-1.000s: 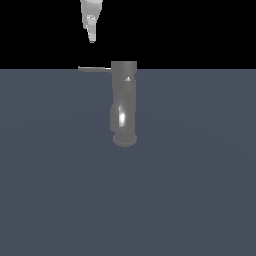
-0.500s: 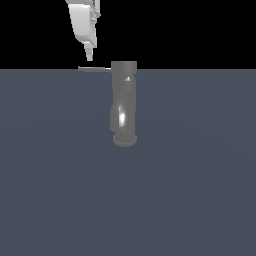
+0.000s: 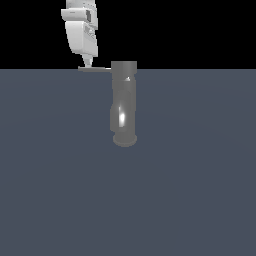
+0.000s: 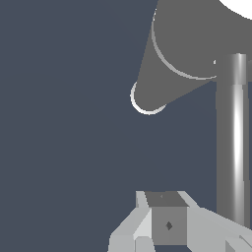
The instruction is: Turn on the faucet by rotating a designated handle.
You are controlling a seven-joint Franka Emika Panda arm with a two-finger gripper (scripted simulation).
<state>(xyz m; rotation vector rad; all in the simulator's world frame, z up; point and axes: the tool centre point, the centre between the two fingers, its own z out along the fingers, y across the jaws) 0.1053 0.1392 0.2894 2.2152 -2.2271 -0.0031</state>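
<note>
Hand [image 3: 87, 64] sits right above the handle [image 3: 95, 69], tip at the bar. Faucet [image 3: 124, 102] upright beside it. Finger spread: can't tell

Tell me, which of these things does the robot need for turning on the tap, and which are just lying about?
Needed for the job:
- the faucet, the grey column
- the handle, the thin bar sticking out from its cap
- the gripper, right at the bar's far end

Just lying about:
- nothing but the dark floor

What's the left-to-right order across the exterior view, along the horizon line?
gripper → handle → faucet. The gripper tip sits over the handle's outer end, so their spans overlap partly.
</note>
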